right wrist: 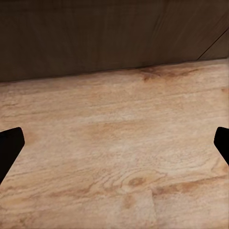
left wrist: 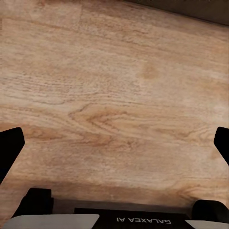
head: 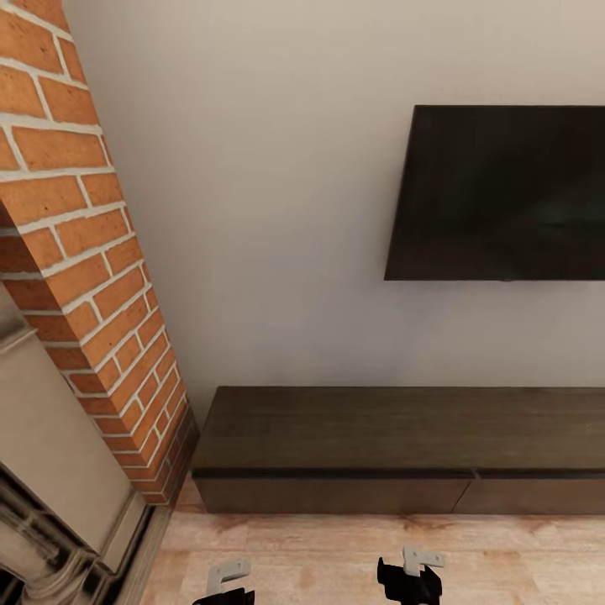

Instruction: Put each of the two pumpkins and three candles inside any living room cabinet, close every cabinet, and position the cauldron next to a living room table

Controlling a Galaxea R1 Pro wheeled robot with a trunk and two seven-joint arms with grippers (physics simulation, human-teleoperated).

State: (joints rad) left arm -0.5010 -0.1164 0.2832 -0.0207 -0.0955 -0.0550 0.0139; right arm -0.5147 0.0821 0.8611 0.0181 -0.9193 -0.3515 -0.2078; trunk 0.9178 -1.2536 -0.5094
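Note:
The cabinet (head: pixel 403 428) is a long low dark-brown unit against the white wall, and both drawer fronts I can see sit flush and shut. Its dark front (right wrist: pixel 95 38) fills the far part of the right wrist view. My left gripper (head: pixel 227 588) and right gripper (head: pixel 409 580) peek in at the lower edge of the head view, just short of the cabinet. Both are open over bare wooden floor, the left gripper (left wrist: pixel 114 143) and the right gripper (right wrist: pixel 114 143) each with nothing between the fingers. The pumpkins, candles, cauldron and table are out of view.
A red brick chimney (head: pixel 84 252) with a beige fireplace surround (head: pixel 50 470) stands at the left, close to the cabinet's end. A dark television (head: pixel 504 193) hangs on the wall above the cabinet. Light wood floor (head: pixel 319 555) runs in front.

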